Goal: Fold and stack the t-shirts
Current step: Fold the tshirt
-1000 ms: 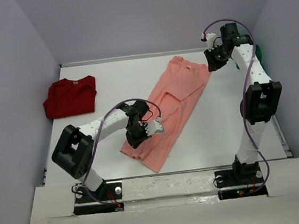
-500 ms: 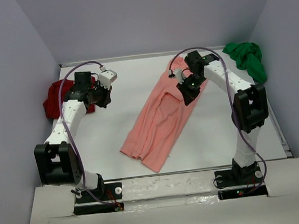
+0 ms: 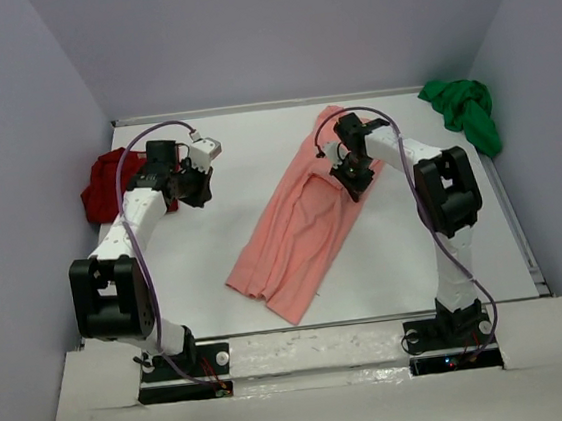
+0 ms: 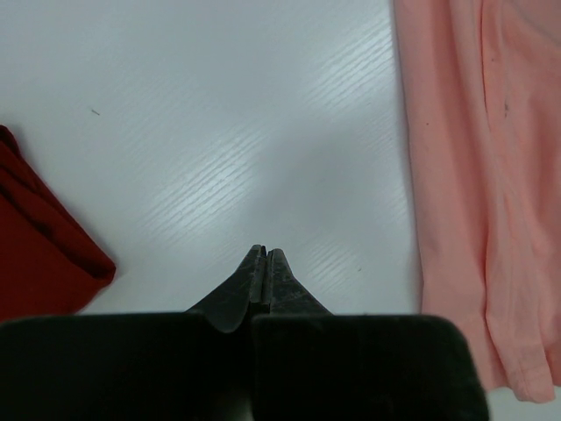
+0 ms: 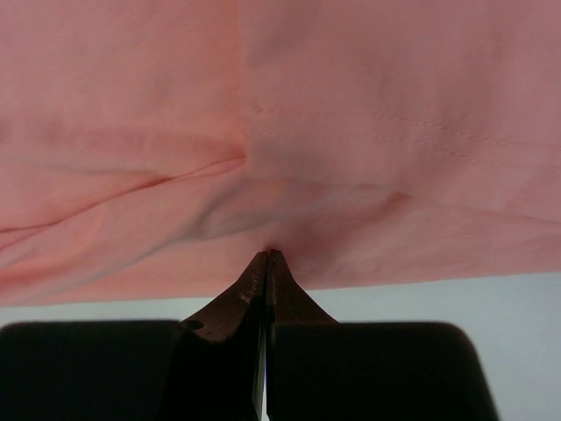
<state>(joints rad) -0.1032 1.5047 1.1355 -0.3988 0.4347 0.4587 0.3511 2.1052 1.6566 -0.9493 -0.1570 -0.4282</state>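
Salmon-pink shirt: sprawled on a slant across the middle of the table, one end toward the far edge, the other near the near edge.
Dark red shirt: by the left edge, toward the far corner.
Green shirt: bunched in the far right corner.
Handling: light, limp cloth with no stiffness. By my read it sags from any single pinch, so take it at an edge or corner, at two points.
Right claw: jaws pressed together on the pink shirt's right-hand edge. Creases run into the tips, so it looks like a nip of cloth.
Left claw: closed tight and empty, over bare table between the red and pink shirts, touching neither.
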